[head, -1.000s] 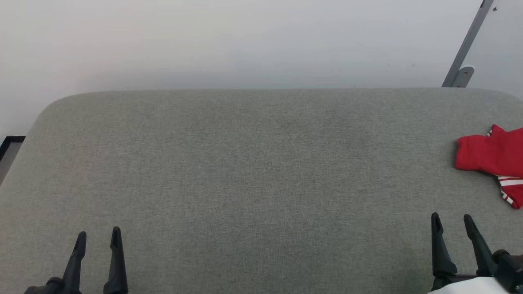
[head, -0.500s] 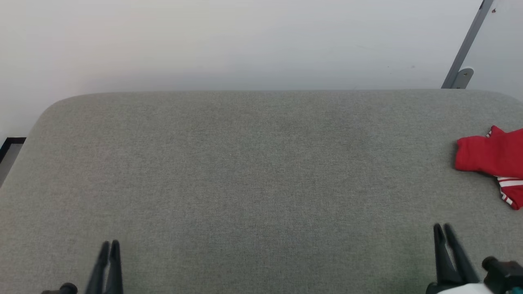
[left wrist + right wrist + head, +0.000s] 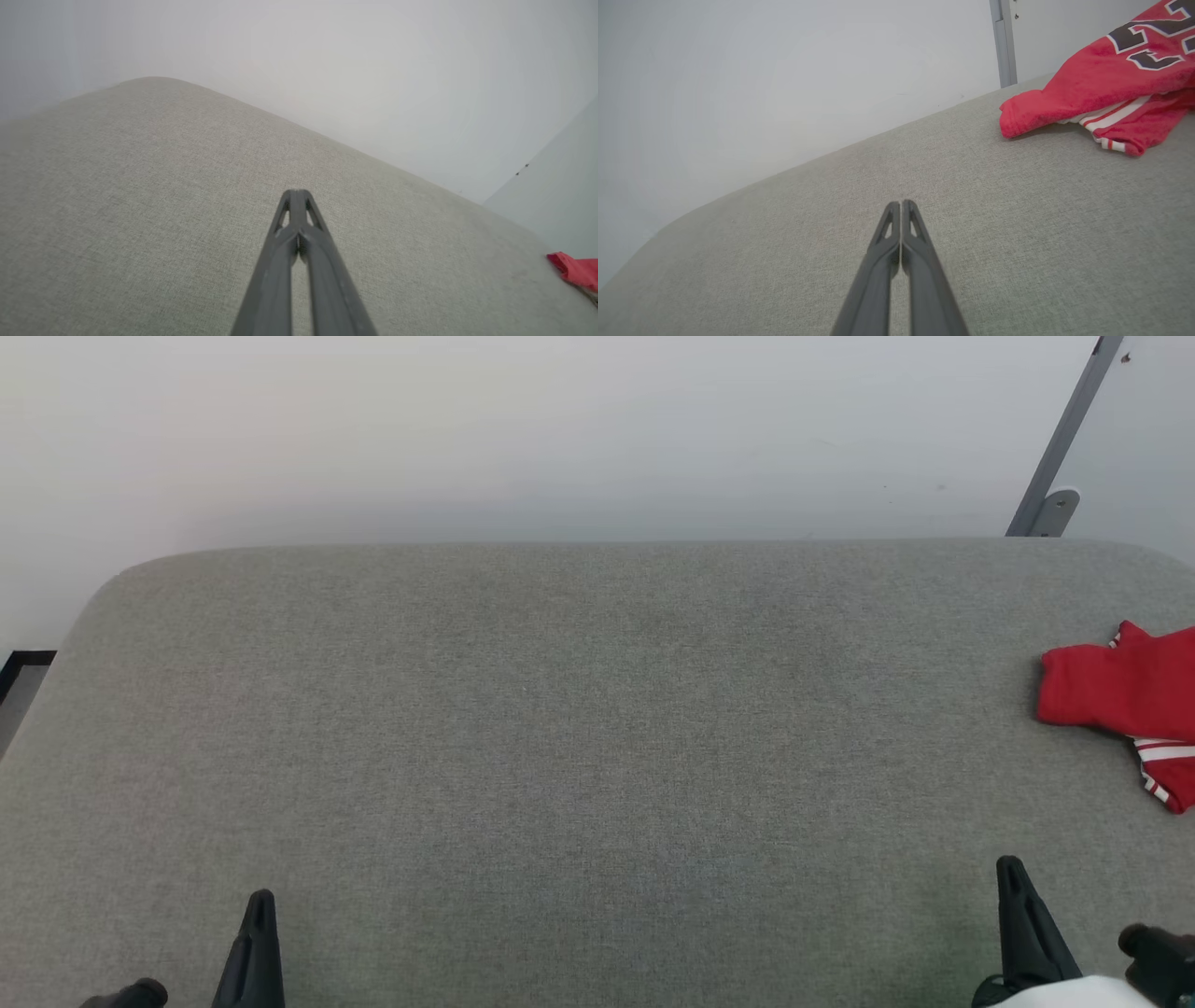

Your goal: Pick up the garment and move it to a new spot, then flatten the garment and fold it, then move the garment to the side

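Observation:
The garment (image 3: 1125, 689) lies crumpled at the right edge of the grey padded table (image 3: 560, 728), partly cut off by the head view's border. It is red with white-and-red striped trim. In the right wrist view the garment (image 3: 1101, 98) shows black white-outlined lettering. A red corner of the garment (image 3: 577, 270) appears in the left wrist view. My right gripper (image 3: 1013, 870) is shut and empty near the front edge, well short of the garment. My left gripper (image 3: 260, 902) is shut and empty at the front left. The left gripper (image 3: 295, 193) and the right gripper (image 3: 901, 204) both hover over bare fabric.
A pale wall runs behind the table's rounded far edge. A grey metal post (image 3: 1060, 448) with a bracket stands at the back right. A dark floor strip (image 3: 23, 663) shows past the table's left edge.
Both grippers went from open to shut on nothing and drew back toward the front edge. The garment has not moved.

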